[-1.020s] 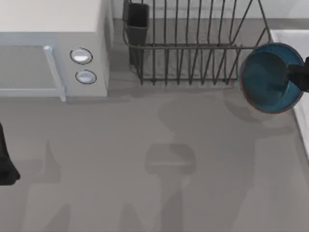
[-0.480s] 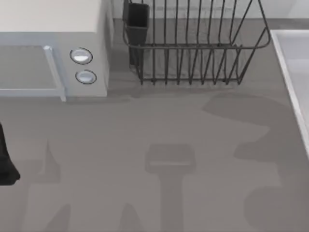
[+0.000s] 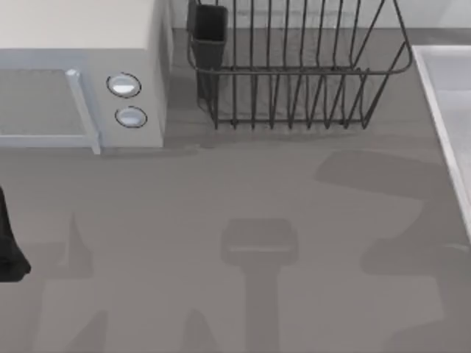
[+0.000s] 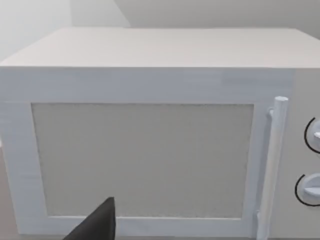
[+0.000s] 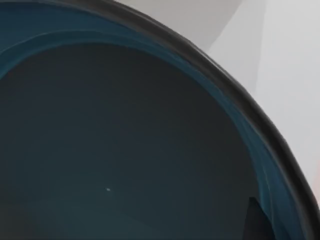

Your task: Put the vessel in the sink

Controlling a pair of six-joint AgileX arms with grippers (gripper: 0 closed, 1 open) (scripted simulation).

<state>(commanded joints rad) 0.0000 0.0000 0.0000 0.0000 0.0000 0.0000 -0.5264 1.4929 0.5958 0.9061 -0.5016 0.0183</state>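
The vessel (image 5: 125, 140) sits very close in the right wrist view, showing its dark blue-grey inside, a blue band and a dark rim. A dark finger (image 5: 254, 221) of my right gripper rests on the inner side of that rim, shut on the vessel. A pale surface lies beyond the rim. The sink (image 3: 450, 81) is a pale basin with a raised rim, cut off by the top view's right edge. My left arm (image 3: 9, 243) is parked at the table's left edge, and its gripper (image 4: 97, 227) faces the microwave door.
A white microwave (image 3: 81, 73) with two round knobs stands at the back left. The black wire dish rack (image 3: 294, 66) stands at the back middle, close to the sink's corner. Arm shadows fall on the grey table (image 3: 243, 220) at the right.
One second ago the vessel hung in my right gripper beside the sink's rim. Both have since left the top view past its right edge, and the shadow has drifted toward the front right.
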